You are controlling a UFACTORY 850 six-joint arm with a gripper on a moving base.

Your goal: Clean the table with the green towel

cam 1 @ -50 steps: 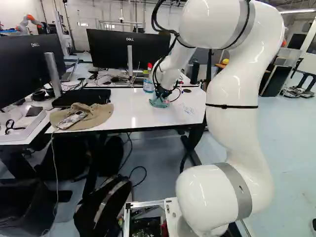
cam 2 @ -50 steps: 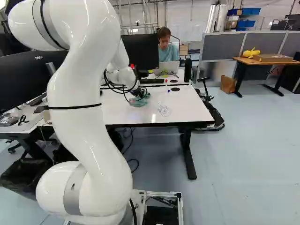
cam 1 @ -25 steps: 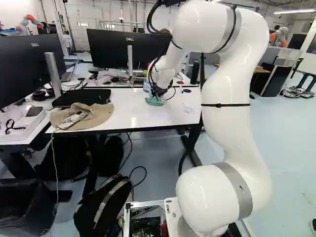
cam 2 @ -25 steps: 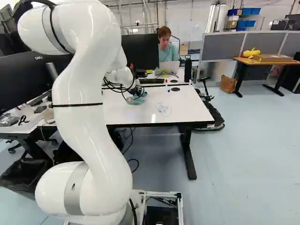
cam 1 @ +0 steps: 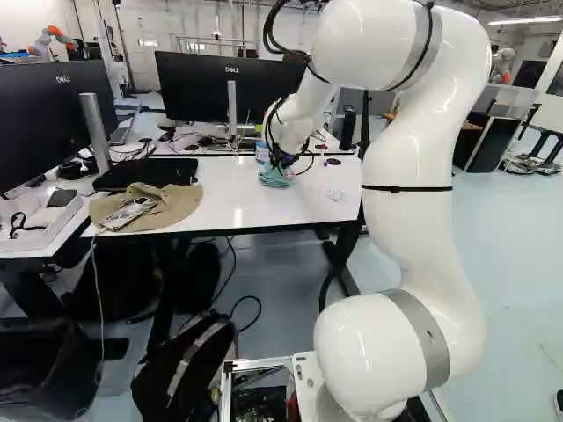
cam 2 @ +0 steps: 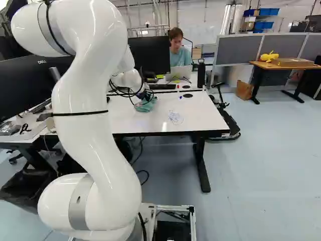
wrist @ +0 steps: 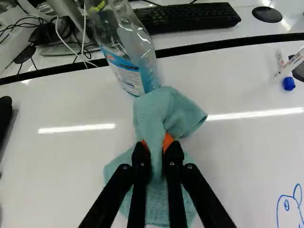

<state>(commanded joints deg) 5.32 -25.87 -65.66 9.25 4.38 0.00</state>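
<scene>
My gripper (cam 1: 281,164) is low over the white table (cam 1: 237,207) in the left base view, the green towel (cam 1: 274,178) bunched under it. In the wrist view the gripper (wrist: 156,144) is shut on the towel (wrist: 164,107), a fold pinched between its orange pads and the rest spread on the tabletop around the fingers. Just ahead stands a clear bottle (wrist: 130,64) with a blue label, the towel's far edge at its foot. Blue drawn lines (cam 2: 175,118) mark the table to the gripper's right in the right base view.
A keyboard (wrist: 187,16) lies beyond the bottle, across the seam between tables. Markers (wrist: 288,83) lie off to one side. A tan cap (cam 1: 158,207) with a phone on it, a black case (cam 1: 145,173) and monitors (cam 1: 230,88) are on the left and behind.
Within the last second the arm has shifted a little left and away from the base, the towel sliding along in the gripper. The base and the drawn marks have stayed put.
</scene>
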